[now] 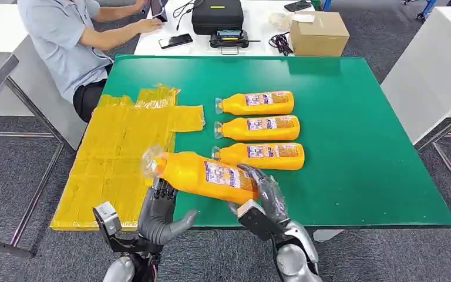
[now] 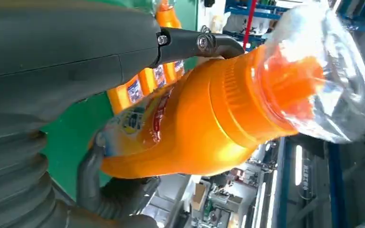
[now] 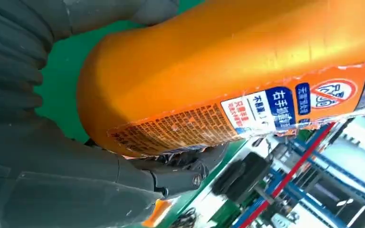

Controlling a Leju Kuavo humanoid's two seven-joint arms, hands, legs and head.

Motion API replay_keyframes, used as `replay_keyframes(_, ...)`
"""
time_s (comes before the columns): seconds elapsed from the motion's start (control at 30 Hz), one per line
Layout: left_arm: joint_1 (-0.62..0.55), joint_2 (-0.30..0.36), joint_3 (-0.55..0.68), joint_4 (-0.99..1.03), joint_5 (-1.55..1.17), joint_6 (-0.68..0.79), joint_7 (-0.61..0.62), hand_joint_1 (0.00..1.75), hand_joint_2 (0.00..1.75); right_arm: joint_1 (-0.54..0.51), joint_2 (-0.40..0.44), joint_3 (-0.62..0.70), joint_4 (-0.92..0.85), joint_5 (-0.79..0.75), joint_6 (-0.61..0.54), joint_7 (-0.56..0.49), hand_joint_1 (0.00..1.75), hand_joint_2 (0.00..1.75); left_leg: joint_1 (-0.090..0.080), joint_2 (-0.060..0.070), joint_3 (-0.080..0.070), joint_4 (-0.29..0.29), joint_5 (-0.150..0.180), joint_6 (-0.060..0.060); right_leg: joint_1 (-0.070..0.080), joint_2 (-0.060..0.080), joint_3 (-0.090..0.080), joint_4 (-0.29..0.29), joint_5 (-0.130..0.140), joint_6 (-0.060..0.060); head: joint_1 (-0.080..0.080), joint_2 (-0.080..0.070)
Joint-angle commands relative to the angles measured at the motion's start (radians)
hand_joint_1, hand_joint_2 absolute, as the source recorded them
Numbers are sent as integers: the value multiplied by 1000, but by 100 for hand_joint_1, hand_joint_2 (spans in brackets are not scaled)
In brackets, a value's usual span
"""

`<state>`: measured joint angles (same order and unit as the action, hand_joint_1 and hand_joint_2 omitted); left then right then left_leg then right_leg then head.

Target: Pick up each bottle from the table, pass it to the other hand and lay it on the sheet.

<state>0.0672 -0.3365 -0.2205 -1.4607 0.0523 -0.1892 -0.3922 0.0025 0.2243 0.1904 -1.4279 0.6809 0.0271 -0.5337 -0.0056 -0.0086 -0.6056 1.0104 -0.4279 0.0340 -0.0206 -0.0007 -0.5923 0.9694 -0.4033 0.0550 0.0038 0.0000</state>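
Observation:
An orange bottle (image 1: 205,175) with a clear cap hangs tilted over the green table's (image 1: 352,176) front edge, cap toward the yellow sheet (image 1: 117,158). My right hand (image 1: 261,197) grips its base end, and the label (image 3: 271,107) is close to the right wrist camera. My left hand (image 1: 163,210) is cupped under the neck end: its fingers (image 2: 204,42) reach up along the bottle (image 2: 204,118), while the thumb (image 1: 187,220) stands a little apart below it. Three more orange bottles (image 1: 257,103) (image 1: 258,128) (image 1: 261,155) lie side by side on the table.
A person in a grey shirt (image 1: 64,35) sits at the far left beside the sheet. Behind the green table a white table holds a black case (image 1: 217,14), a cardboard box (image 1: 320,34), phones and cables. Another white table (image 1: 434,70) stands to the right.

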Motion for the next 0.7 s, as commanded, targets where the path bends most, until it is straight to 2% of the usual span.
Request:
replay_keyframes(0.03, -70, -13, -6, 109, 21, 2, 4, 0, 175, -65, -19, 123, 90, -2, 10, -5, 175, 175, 1, 2, 3, -1, -1, -2, 1, 2, 3, -1, 0, -2, 0, 0)
replay_keyframes(0.43, -82, -9, -36, 86, 58, -40, -38, 0, 175, -92, -19, 138, 198, -84, 46, -17, 173, 175, 1, 1, 3, 0, -1, -2, 2, 0, 3, -1, -1, -2, 0, 0)
replay_keyframes(0.5, -89, -9, -33, 94, 64, -43, -54, 0, 175, -97, -21, 153, 228, -86, 50, -21, 166, 175, 1, 1, 3, -1, -1, -2, 1, 0, 3, -1, -1, -2, 0, 0)
replay_keyframes(0.63, -85, -12, -26, 84, 77, -46, -69, 0, 175, -98, -22, 159, 241, -93, 51, -25, 164, 175, 1, 0, 3, -1, -1, -2, 1, -1, 3, -1, -1, -2, 0, 0)
replay_keyframes(0.67, -83, -12, -25, 77, 79, -47, -73, 89, 175, -98, -22, 157, 246, -98, 51, -24, 157, 175, 1, -1, 2, -1, -1, -2, 1, -1, 3, -1, -1, -2, 0, 0)
replay_keyframes(0.7, -79, -13, -22, 68, 75, -43, -90, 175, 175, -98, -23, 156, 252, -102, 54, -18, 141, 175, 1, 0, 2, 0, -1, -1, 1, 0, 2, -1, 0, -2, 0, 0)
